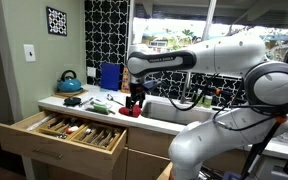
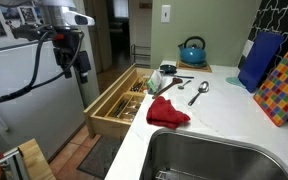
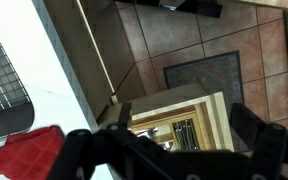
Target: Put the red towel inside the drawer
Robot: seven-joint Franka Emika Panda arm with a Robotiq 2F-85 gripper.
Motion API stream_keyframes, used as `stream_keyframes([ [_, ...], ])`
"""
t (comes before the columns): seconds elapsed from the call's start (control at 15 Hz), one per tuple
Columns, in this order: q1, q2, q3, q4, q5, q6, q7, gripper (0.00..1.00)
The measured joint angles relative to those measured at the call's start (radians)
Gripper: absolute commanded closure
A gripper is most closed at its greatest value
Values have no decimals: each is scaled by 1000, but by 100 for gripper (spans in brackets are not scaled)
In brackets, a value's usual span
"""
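Note:
The red towel (image 2: 167, 112) lies crumpled on the white counter just beside the sink; it also shows in an exterior view (image 1: 130, 110) and at the lower left of the wrist view (image 3: 24, 155). The wooden drawer (image 2: 104, 112) stands pulled open below the counter edge, with utensils in its compartments (image 1: 44, 139) (image 3: 219, 115). My gripper (image 2: 76, 66) (image 1: 134, 97) hangs in the air above the drawer, off the counter edge and apart from the towel. Its fingers (image 3: 189, 125) are open and empty, framing the drawer.
A teal kettle (image 2: 192, 50) stands at the back of the counter. A spoon (image 2: 199, 93) and small utensils lie behind the towel. The steel sink (image 2: 209, 155) is beside the towel. A blue board (image 2: 259, 60) leans on the wall. A floor mat (image 3: 209, 75) lies below.

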Motion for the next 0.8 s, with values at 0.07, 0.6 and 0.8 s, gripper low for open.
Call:
stream_keyframes([
  [0.07,0,0,0,0,0,0,0,0],
  [0.6,-111,134,-26,32,-106,137,153,0],
  [0.8,-176,253,-57,70,-147,252,214,0],
])
